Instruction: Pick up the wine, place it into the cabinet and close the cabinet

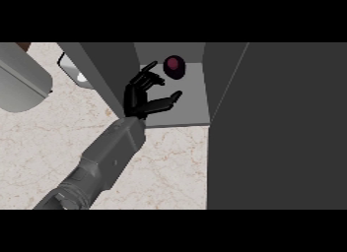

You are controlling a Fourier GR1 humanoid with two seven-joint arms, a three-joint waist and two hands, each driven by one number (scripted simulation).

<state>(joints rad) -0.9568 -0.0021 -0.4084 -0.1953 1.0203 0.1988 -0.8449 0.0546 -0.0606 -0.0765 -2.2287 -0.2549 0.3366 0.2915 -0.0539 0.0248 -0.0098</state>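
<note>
the wine [174, 66] stands inside the open cabinet [194, 93], toward the back of its pale shelf, seen from above as a dark red round top. the left hand [138, 96] is in the opening with its fingers [149, 69] curled over and the thumb [169, 100] held out to the side. it holds nothing, and the fingertips are just beside the bottle with a thin gap showing. the right hand is not in view.

the wine is not yet in hand, so grasping it is what remains. the likely trouble is a fingertip catching the bottle on the way in and tipping it, since the two sit so close. the other is the dark door [286, 123] at the right swinging in while the forearm [111, 152] crosses the shelf's front edge.

room is tight: the cabinet's left wall [100, 64] is right behind the hand. the free path appears to run straight back over the counter [169, 167].
</note>
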